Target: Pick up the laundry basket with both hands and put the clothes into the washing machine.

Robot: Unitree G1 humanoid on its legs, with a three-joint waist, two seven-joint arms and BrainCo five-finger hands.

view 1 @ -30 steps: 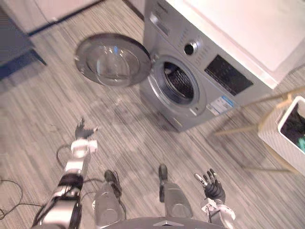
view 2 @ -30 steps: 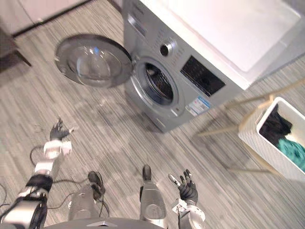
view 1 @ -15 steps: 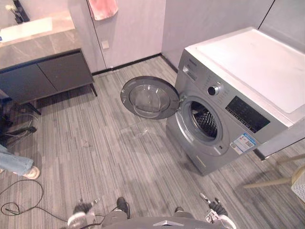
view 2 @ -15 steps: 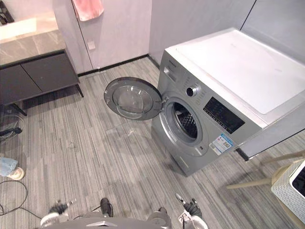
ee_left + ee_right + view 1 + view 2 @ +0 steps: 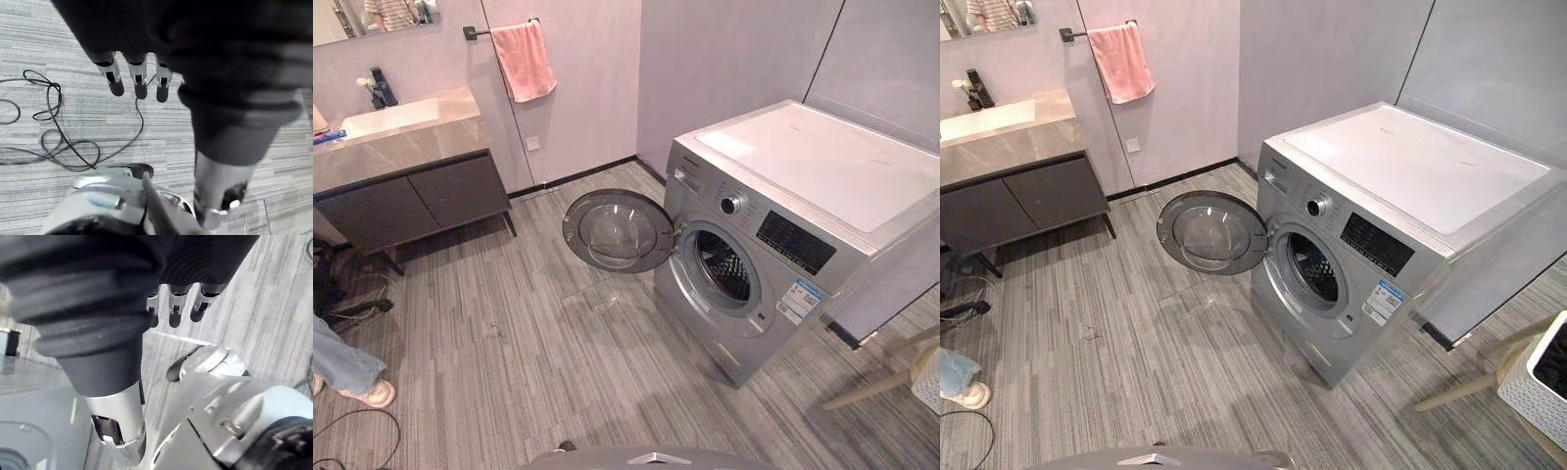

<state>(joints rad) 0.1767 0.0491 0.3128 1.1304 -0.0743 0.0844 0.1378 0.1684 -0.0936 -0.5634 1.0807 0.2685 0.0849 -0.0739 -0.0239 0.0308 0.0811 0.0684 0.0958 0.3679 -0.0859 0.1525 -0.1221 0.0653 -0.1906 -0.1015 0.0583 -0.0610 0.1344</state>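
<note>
Still open: washing machine door (image 5: 619, 231)

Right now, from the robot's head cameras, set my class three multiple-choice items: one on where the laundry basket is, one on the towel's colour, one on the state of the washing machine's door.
1. Where is the white laundry basket?
A) right of the washing machine
B) inside the drum
C) under the sink

2. What colour is the hanging towel?
A) blue
B) pink
C) green

3. The washing machine's door is:
A) shut
B) swung open
C) removed

Answers: 1 A, it sits at the right edge, past the machine. 2 B, the cloth is plainly pink. 3 B, the round door stands aside from the opening.
</note>
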